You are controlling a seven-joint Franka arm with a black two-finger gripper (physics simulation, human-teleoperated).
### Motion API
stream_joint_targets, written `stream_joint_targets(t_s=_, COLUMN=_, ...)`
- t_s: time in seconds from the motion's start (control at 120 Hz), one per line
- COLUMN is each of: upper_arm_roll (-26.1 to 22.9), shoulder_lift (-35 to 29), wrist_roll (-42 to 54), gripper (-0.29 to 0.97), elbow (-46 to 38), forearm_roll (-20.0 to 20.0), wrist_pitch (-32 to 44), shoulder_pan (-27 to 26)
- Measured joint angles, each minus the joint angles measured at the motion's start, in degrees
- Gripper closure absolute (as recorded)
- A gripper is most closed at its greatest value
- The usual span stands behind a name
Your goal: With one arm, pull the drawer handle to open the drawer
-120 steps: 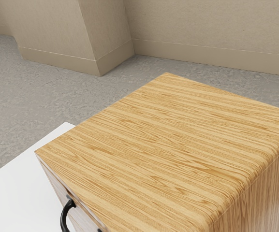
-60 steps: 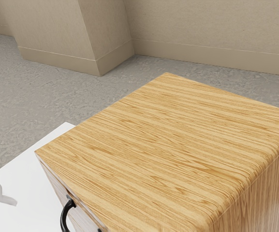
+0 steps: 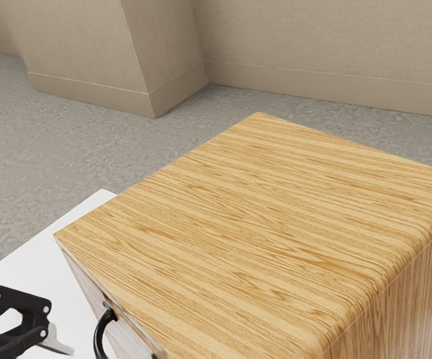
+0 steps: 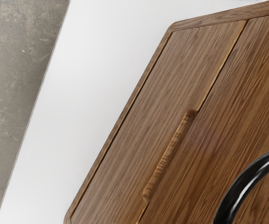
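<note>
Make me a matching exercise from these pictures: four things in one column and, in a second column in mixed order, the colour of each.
Column A
1. cabinet top
2. drawer handle
3. table
4. floor

Column B
a. white
b. grey
c. black
d. light wood grain

Pairs: 1-d; 2-c; 3-a; 4-b
</note>
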Motion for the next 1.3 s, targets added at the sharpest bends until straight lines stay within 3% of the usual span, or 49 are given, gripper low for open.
stream_joint_targets(t_s=0.633, upper_arm_roll=-3.8, shoulder_lift=8.9, wrist_roll=-8.7, gripper=0.00, elbow=3.4, forearm_roll=2.2, wrist_pitch=-0.5, shoulder_pan=-4.7)
stream_joint_targets(t_s=0.992, upper_arm_roll=-5.2, shoulder_lift=11.0, wrist_roll=-8.8, gripper=0.00, elbow=7.0, forearm_roll=11.5, wrist_pitch=-3.4, shoulder_pan=-6.7)
stream_joint_targets(t_s=1.3, upper_arm_roll=-7.4, shoulder_lift=15.1, wrist_roll=-7.0, gripper=0.00, elbow=8.1, forearm_roll=13.4, wrist_pitch=-3.6, shoulder_pan=-7.0)
